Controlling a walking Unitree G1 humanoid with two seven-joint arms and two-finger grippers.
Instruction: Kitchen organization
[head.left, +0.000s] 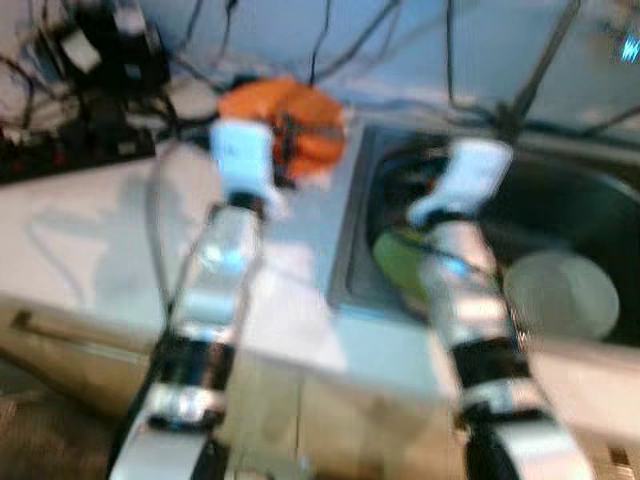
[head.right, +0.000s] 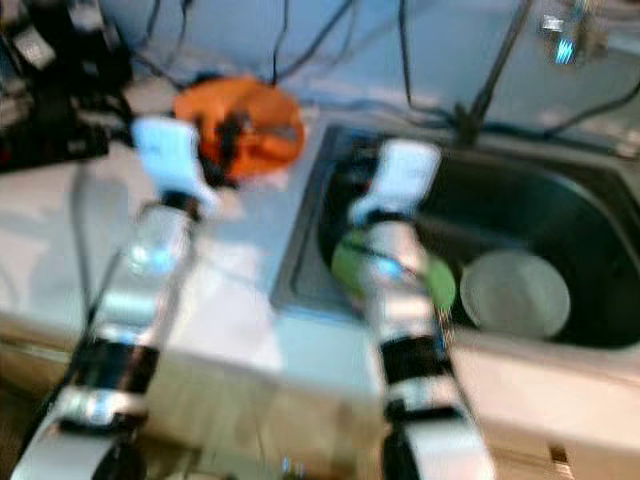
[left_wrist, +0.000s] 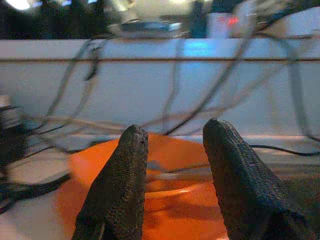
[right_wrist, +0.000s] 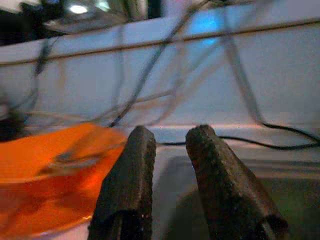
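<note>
Left eye view: blurred. To clear the counter (head.left: 90, 240) well, I judge the left gripper (head.left: 262, 150) should settle over the orange plate's (head.left: 290, 120) near rim before closing. That plate sits at 12 o'clock from the left arm, beside the sink (head.left: 352, 250). The right arm reaches over the sink's left edge; a green plate (head.left: 398, 265) and a pale bowl (head.left: 560, 292) lie in the basin.

Left wrist view: the 2 fingers (left_wrist: 120, 185) stand spread, empty, above the orange plate, which carries a utensil (left_wrist: 175, 175).

Right wrist view: the right gripper (right_wrist: 170, 145) has its fingers slightly parted, holding nothing, the plate at its 9 o'clock.
</note>
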